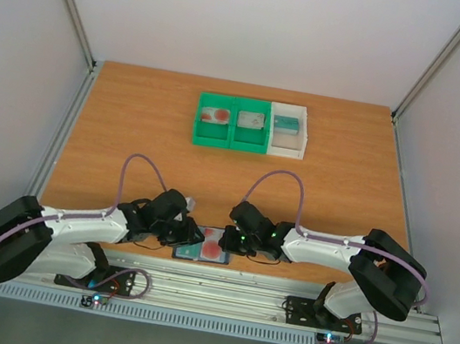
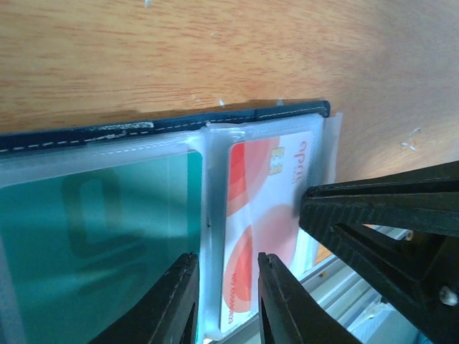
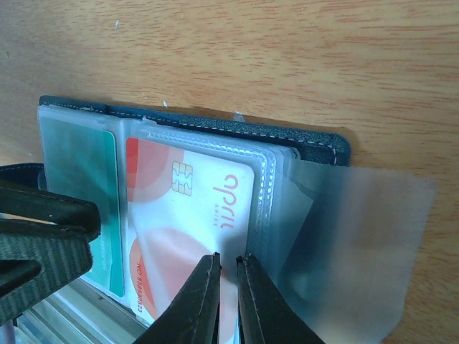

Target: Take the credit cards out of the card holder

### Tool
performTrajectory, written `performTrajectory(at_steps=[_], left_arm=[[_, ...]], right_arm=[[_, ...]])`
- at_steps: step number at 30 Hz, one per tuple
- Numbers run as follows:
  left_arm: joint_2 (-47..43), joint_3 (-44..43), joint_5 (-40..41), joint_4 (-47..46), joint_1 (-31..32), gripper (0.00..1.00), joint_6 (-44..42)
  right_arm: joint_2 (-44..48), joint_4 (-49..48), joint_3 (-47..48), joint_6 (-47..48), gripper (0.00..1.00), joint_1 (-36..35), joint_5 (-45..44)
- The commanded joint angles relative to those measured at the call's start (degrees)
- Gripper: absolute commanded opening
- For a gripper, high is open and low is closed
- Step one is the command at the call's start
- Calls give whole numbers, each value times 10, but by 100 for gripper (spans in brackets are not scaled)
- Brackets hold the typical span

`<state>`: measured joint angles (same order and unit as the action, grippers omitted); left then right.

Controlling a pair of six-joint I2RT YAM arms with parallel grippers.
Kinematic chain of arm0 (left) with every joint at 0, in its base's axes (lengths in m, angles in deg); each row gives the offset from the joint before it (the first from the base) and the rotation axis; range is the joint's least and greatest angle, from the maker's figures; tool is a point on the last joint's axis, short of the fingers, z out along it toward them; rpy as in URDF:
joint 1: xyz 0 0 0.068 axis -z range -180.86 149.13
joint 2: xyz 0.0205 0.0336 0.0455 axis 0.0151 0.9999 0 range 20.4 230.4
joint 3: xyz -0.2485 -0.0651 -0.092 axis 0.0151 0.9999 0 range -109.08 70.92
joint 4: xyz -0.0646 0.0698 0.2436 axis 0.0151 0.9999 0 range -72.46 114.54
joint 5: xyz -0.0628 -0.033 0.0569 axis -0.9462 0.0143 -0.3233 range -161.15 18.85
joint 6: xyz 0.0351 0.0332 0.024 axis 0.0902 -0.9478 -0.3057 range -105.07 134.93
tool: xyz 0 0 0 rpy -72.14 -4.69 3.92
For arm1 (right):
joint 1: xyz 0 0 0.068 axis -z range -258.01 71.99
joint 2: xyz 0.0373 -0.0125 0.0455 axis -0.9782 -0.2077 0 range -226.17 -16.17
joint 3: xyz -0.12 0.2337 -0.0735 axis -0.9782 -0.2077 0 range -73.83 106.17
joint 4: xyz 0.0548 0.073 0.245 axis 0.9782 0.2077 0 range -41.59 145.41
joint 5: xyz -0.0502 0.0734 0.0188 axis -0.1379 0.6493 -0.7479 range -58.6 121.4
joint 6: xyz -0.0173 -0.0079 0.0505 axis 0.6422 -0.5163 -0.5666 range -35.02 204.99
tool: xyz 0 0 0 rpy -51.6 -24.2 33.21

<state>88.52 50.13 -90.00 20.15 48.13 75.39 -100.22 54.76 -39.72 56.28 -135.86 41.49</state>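
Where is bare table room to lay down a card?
Free: the wide table band between the bins and the card holder, and either side of the bins. Crowded: the near edge, left claw and right claw over it.

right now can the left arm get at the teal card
Likely yes: the left gripper sits right at the teal card, only its clear sleeve between; the right gripper is over on the white card.

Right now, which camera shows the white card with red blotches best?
The right wrist view: the white card is close, chip and lettering clear. The left wrist view shows it partly covered; the top view, only tiny.
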Motion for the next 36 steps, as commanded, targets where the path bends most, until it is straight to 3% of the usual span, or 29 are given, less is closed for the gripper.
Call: performTrajectory(at_steps=[1, 11, 18, 36], left_arm=[[24, -10, 3, -19, 3, 25, -14], [72, -11, -24, -84, 3, 23, -4], [49, -2, -14, -82, 4, 1, -2], [-32, 17, 15, -29, -7, 1, -13]], right_arm=[[-22, 33, -20, -11, 10, 2, -8], [-25, 32, -18, -14, 9, 2, -6], [-26, 31, -18, -16, 9, 2, -7], [-26, 45, -16, -16, 10, 6, -18]])
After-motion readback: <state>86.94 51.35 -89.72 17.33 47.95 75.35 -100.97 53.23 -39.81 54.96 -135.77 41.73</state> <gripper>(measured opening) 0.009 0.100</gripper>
